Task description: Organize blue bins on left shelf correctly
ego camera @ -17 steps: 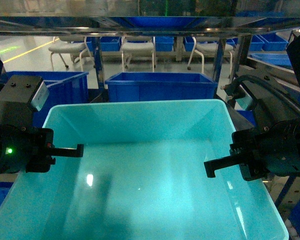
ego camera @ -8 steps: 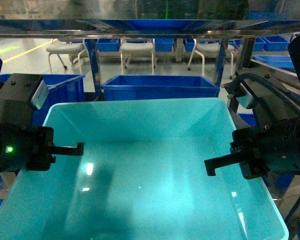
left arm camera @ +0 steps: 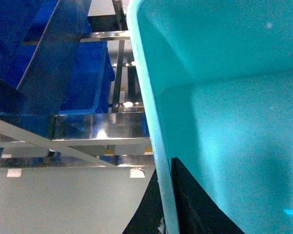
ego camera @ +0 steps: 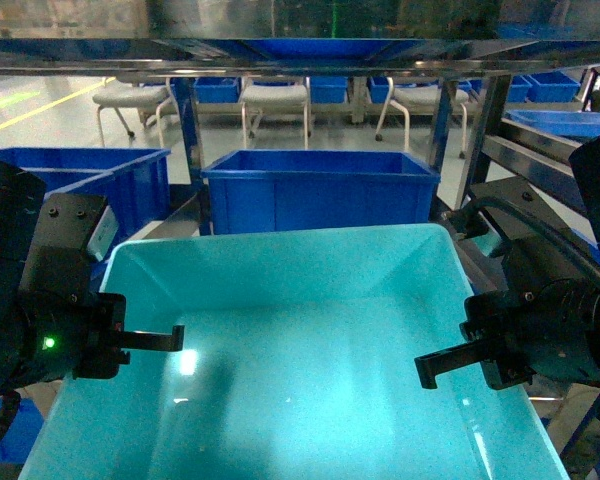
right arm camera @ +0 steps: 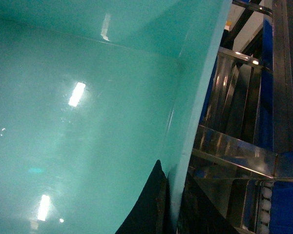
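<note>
While both grippers pinch the turquoise bin (ego camera: 300, 350), left gripper (ego camera: 145, 340) clamped on its left wall, right gripper (ego camera: 450, 362) on its right, short of the steel shelf (left arm camera: 88, 129), any uneven push risks twisting it free.

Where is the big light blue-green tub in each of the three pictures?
Head view: the turquoise tub fills the lower middle, between both grippers.
Left wrist view: it fills the right side, its rim running top to bottom.
Right wrist view: it fills the left and middle, rim on the right.
Shared landmark: the shiny steel shelf frame, beside the tub in both wrist views and across the top in the head view.
</note>
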